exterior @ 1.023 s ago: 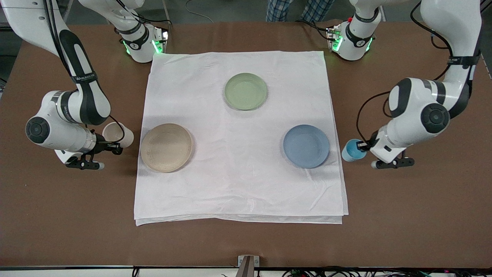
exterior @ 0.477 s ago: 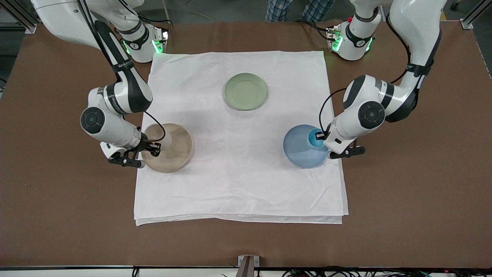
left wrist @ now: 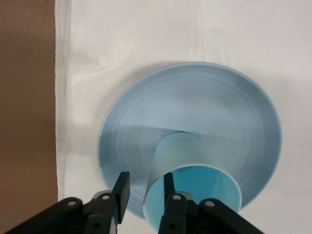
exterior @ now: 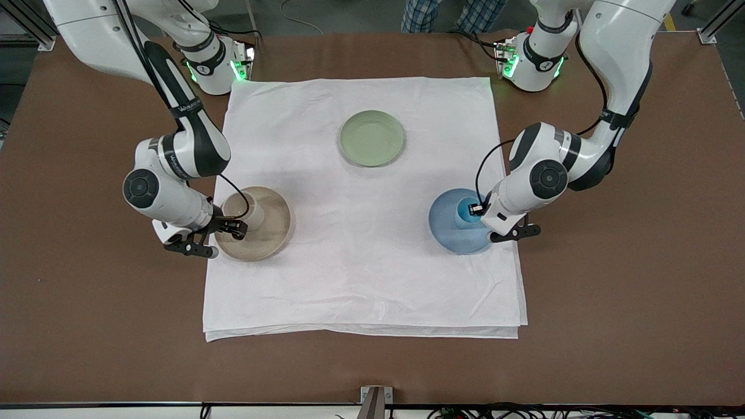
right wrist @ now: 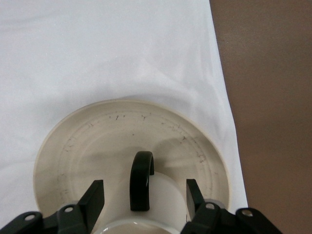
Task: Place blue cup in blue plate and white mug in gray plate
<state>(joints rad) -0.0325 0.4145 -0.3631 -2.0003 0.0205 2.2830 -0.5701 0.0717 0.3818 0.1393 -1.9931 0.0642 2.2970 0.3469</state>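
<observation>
The blue cup (exterior: 465, 214) stands on the blue plate (exterior: 451, 233), toward the plate's edge at the left arm's end. My left gripper (exterior: 476, 208) is at its rim, open: in the left wrist view one finger is inside the cup (left wrist: 190, 161) and one outside, both clear of the wall, over the blue plate (left wrist: 204, 97). The white mug (exterior: 250, 214) rests on the gray plate (exterior: 273, 230). My right gripper (exterior: 233, 227) is open around the mug's handle, fingers clear of it, dark handle between them, above the gray plate (right wrist: 97, 136).
A pale green plate (exterior: 372, 138) lies farther from the front camera, between the two arm bases. All three plates sit on a white cloth (exterior: 361, 279) spread over the brown table (exterior: 611, 320).
Both arms swung in from the bare table ends, carrying the cup and the mug over their plates, then lowered them. The left fingers have parted from the cup's wall.
</observation>
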